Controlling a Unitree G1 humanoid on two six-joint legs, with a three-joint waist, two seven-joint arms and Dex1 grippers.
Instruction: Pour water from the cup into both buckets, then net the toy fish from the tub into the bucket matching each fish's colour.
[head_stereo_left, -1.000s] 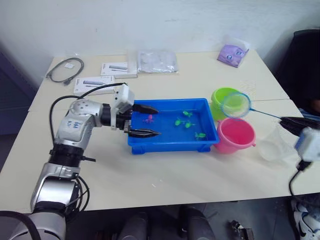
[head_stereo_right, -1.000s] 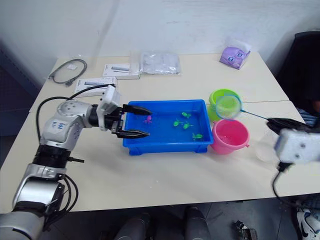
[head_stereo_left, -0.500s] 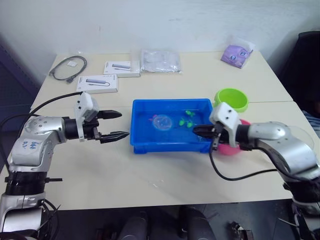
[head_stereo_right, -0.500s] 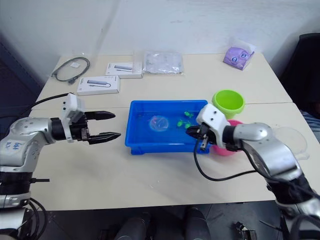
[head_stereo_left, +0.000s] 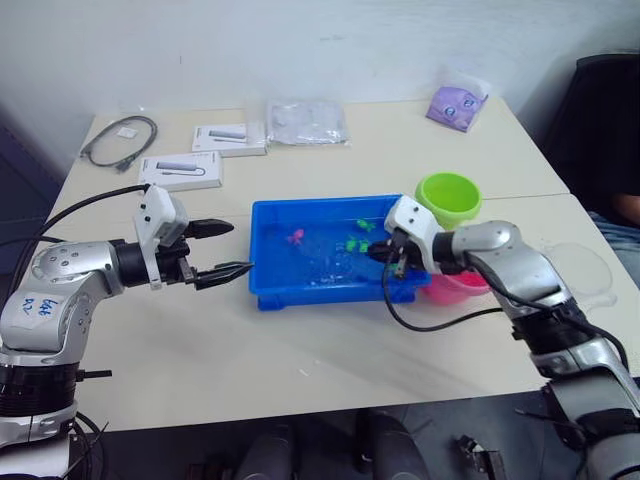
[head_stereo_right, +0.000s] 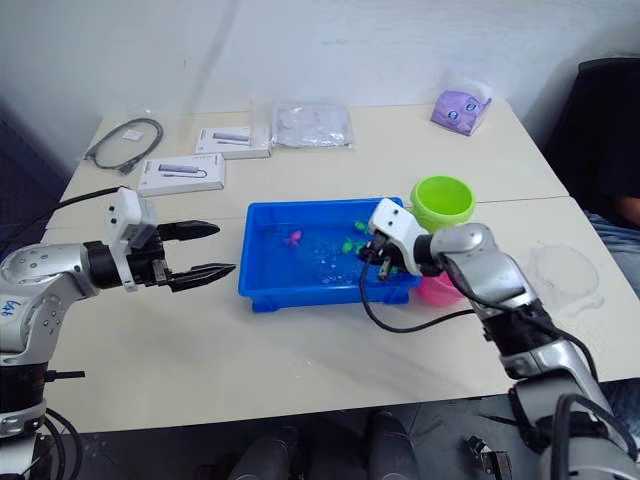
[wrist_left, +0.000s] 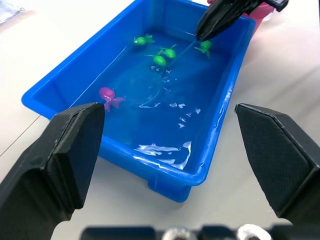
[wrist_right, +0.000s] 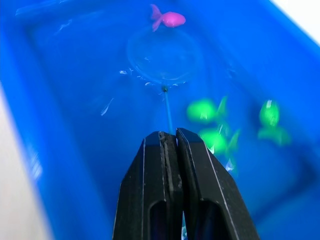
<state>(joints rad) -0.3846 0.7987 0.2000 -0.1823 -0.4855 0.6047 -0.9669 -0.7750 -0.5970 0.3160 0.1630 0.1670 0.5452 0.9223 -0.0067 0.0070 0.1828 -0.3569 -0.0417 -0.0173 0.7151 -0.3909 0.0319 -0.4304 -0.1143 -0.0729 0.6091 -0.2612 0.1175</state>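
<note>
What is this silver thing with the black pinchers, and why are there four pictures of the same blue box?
It is a robot with two arms. Two pictures come from cameras in its head, looking down at the table. The other two come from small cameras on its wrists, so you look along the black fingers. The blue tub holds water and toy fish: one pink fish and some green fish. The right gripper is shut on the thin stick of a net, dipped in the water near the pink fish. The left gripper is open beside the tub, holding nothing. A green bucket and a pink bucket wait nearby.
</note>
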